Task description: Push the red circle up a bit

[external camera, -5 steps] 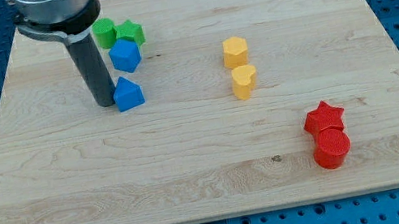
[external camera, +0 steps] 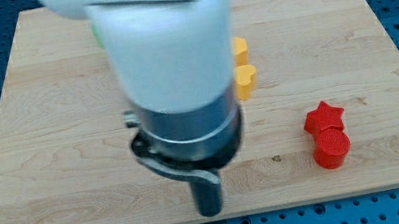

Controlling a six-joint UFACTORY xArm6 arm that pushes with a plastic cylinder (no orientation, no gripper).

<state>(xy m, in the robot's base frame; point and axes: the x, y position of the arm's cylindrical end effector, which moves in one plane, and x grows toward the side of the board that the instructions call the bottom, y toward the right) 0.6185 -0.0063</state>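
Observation:
The red circle [external camera: 331, 150] lies near the board's bottom right, touching the red star [external camera: 324, 117] just above it. My tip [external camera: 211, 211] is near the board's bottom edge, well to the left of the red circle. The arm's white and dark body fills the middle of the view above the tip.
A yellow heart [external camera: 246, 79] and part of a yellow block [external camera: 240, 49] show at the arm's right edge. The blue and green blocks are hidden behind the arm. The wooden board [external camera: 386, 46] sits on a blue pegboard surface.
My tip has moved from beside the blue blocks at the upper left down and right to the board's bottom edge. The arm now hides the blue and green blocks.

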